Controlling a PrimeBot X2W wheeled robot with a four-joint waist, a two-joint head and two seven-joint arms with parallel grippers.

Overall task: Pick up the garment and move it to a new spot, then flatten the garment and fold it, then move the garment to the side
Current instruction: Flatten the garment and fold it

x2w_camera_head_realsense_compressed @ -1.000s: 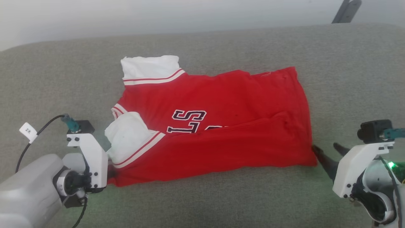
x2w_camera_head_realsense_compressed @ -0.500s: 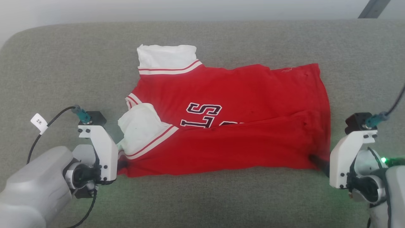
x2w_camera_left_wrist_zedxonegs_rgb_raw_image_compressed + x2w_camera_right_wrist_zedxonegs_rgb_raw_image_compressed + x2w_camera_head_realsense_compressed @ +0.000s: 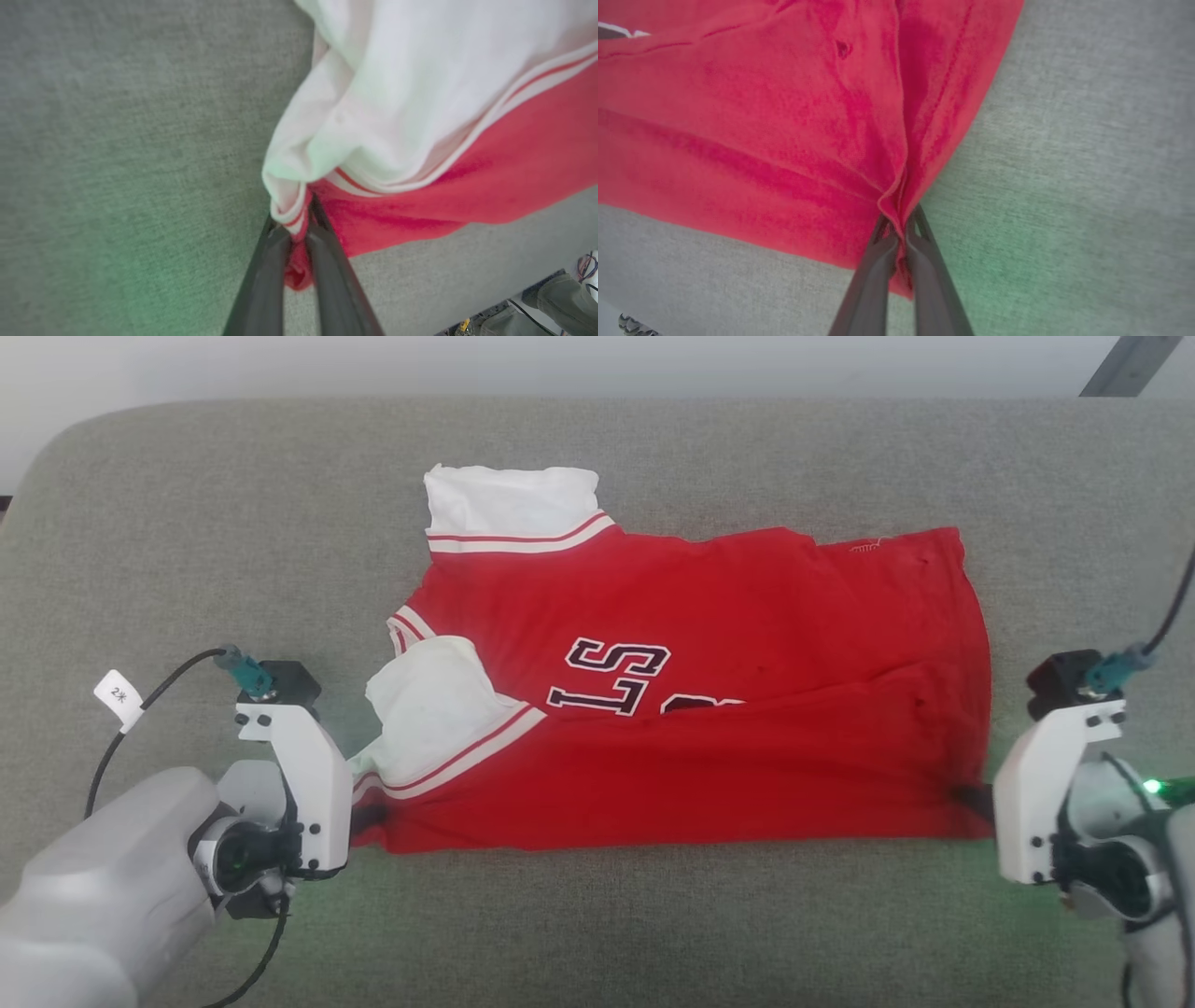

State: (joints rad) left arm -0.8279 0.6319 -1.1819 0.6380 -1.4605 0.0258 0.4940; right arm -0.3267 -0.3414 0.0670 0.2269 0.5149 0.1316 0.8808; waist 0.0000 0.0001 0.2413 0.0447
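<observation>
garment (image 3: 728,756) pinched by left gripper (image 3: 300,219), right gripper (image 3: 900,225)

A grey woven cushion (image 3: 653,933) with a rounded far-left corner spreads across the head view, tinted green near both lower corners. Beyond it stands a pale wall (image 3: 560,364), with a dark slanted bar (image 3: 1125,364) at the upper right. In the left wrist view, olive-green cloth (image 3: 556,298) and tangled cables (image 3: 586,267) show past its edge.

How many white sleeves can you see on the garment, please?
2. One sleeve lies flat at the far left of the garment; the other is bunched at its near left, by the left gripper.
</observation>
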